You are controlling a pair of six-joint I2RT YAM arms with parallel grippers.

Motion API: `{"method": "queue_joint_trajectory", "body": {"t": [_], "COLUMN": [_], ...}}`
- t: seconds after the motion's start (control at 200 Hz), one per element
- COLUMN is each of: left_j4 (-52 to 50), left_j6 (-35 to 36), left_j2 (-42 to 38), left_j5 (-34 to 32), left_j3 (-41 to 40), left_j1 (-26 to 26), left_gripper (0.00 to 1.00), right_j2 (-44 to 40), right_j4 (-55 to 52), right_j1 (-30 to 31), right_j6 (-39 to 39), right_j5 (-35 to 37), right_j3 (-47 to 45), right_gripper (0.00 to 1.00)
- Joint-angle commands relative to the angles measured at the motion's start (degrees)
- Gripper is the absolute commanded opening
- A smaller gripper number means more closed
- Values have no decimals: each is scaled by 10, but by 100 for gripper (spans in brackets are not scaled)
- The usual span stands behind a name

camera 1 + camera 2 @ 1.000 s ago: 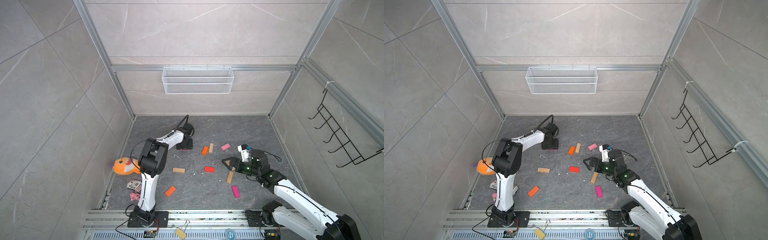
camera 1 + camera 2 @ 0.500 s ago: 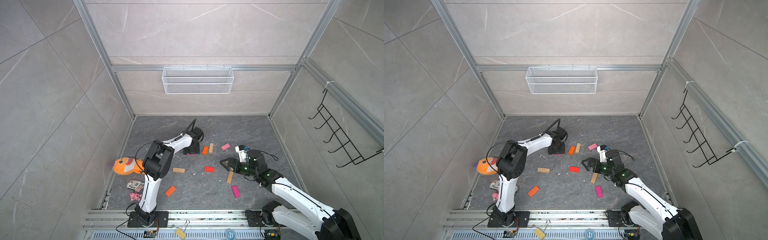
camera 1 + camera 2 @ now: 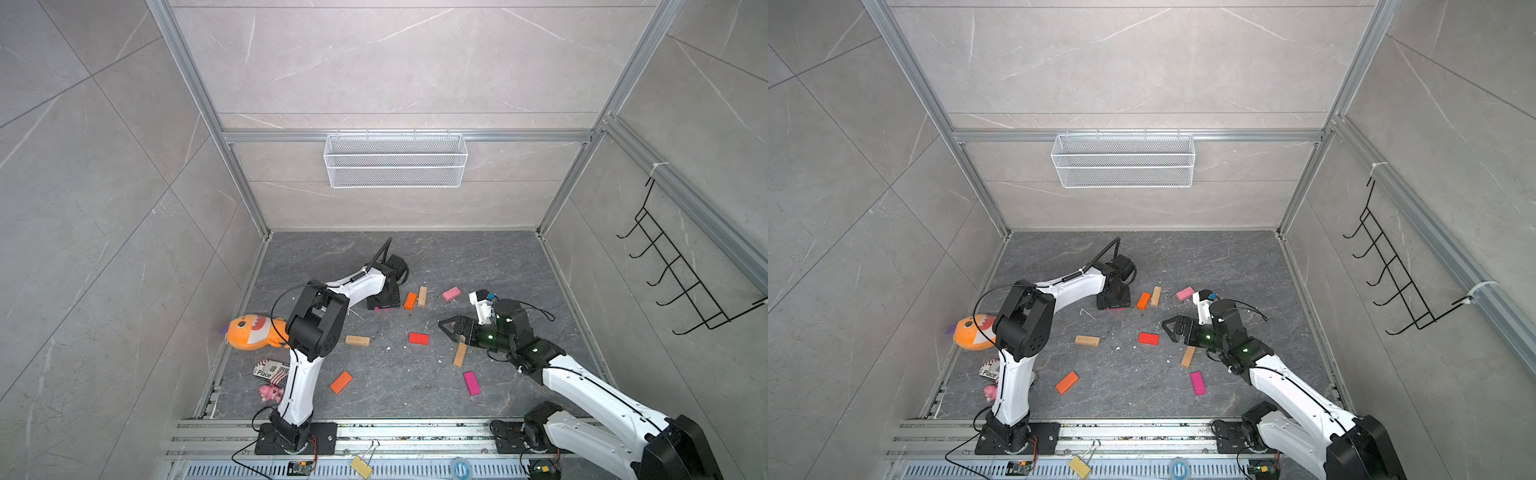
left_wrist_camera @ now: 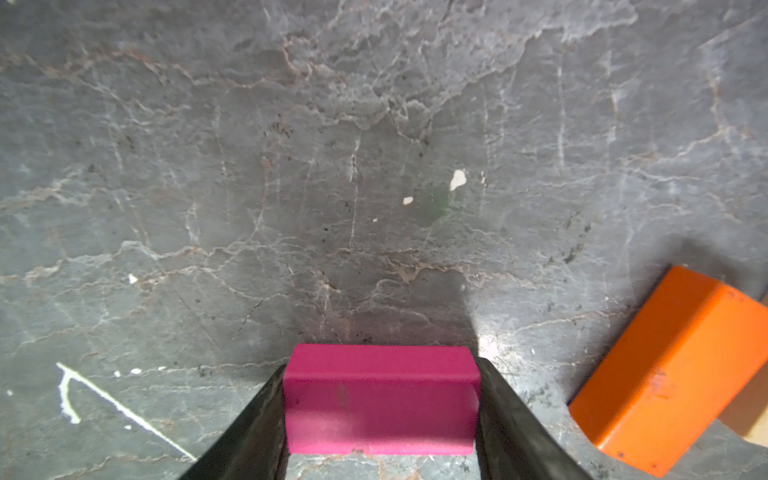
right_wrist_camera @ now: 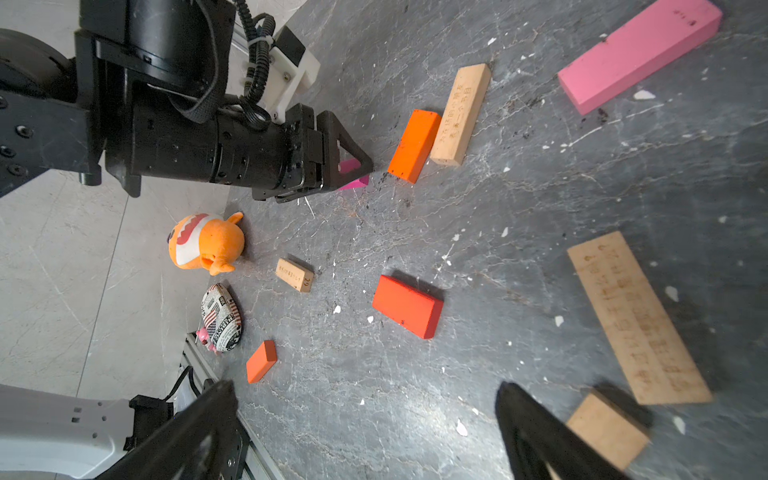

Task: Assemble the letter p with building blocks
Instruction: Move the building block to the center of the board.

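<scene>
My left gripper (image 4: 380, 399) is shut on a magenta block (image 4: 380, 411), held low at the grey floor. An orange block (image 3: 410, 300) and a tan block (image 3: 422, 296) lie side by side just to its right. My right gripper (image 5: 365, 386) stands open over bare floor, near a red block (image 3: 418, 338) and above a tan block (image 3: 459, 354). Loose on the floor are a light pink block (image 3: 451, 293), another tan block (image 3: 357, 340), a second magenta block (image 3: 471, 382) and a second orange block (image 3: 341, 382). The letter p is in view on the printed pouch.
An orange plush fish (image 3: 253, 332), a printed pouch (image 3: 270, 370) and a small pink toy (image 3: 269, 392) lie by the left wall. A wire basket (image 3: 395, 162) hangs on the back wall and a black hook rack (image 3: 681, 282) on the right wall.
My left arm has swung to the right with the magenta block, up to the orange block. The right gripper has barely shifted and stays open.
</scene>
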Motion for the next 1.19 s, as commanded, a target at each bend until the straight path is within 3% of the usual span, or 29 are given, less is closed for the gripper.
{"method": "queue_joint_trajectory", "body": {"t": [0.0,0.494,0.654,0.694,1.043,1.188], "left_j4": [-22,-21,-13,-10,32,63], "left_j6": [2,5,8,10,41,54], "left_j2": [-2,-7,-27,-37,-176,-259], "left_j5": [0,4,8,9,22,38], "left_j3": [-6,-6,-13,-16,-68,-126], "left_j1": [-2,-2,-3,-3,-3,-1], "left_gripper": [63,82,93,100,100,100], "right_j2": [4,4,4,4,32,63], "right_j4": [8,5,-2,-5,-41,-62], "right_j1": [5,9,10,11,15,29], "right_j6": [5,6,2,2,-12,-15], "right_j5": [9,16,21,22,44,62], "right_j3": [-1,1,4,5,37,69], "right_gripper": [100,100,100,100,100,100]}}
